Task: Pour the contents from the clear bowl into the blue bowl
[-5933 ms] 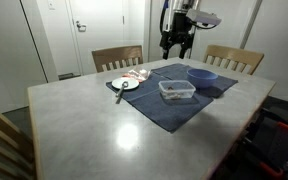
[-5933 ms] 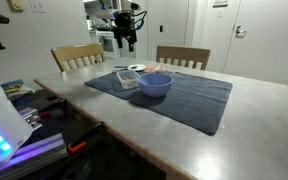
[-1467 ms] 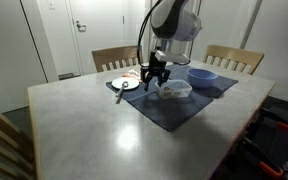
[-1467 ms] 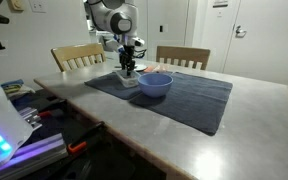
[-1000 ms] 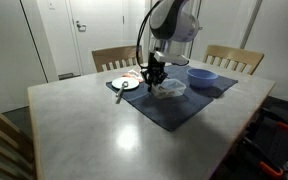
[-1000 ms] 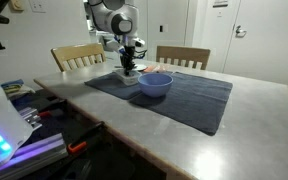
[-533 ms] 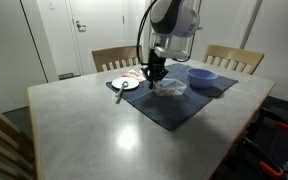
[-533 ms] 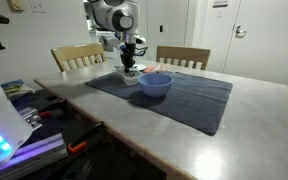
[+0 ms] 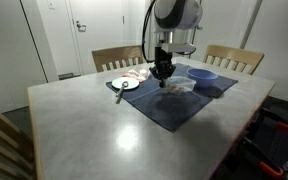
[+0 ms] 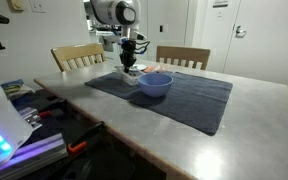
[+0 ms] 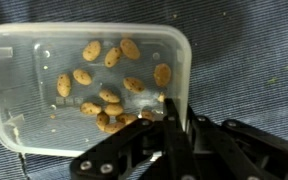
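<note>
Clamping the fingers (image 11: 172,125) on the clear bowl (image 11: 29,70) at its rim, you're holding it beside the blue bowl (image 10: 155,84).

Grey table (image 9: 74,130) carries a dark blue cloth (image 9: 164,112) across its far half, with a white plate (image 9: 125,84) at the cloth's corner.

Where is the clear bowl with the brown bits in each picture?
In an exterior view: clear bowl left of the blue bowl.
In an exterior view: also left of the blue bowl.
Wrist view: fills the upper left.
Shared landmark: dark mat underneath.
</note>
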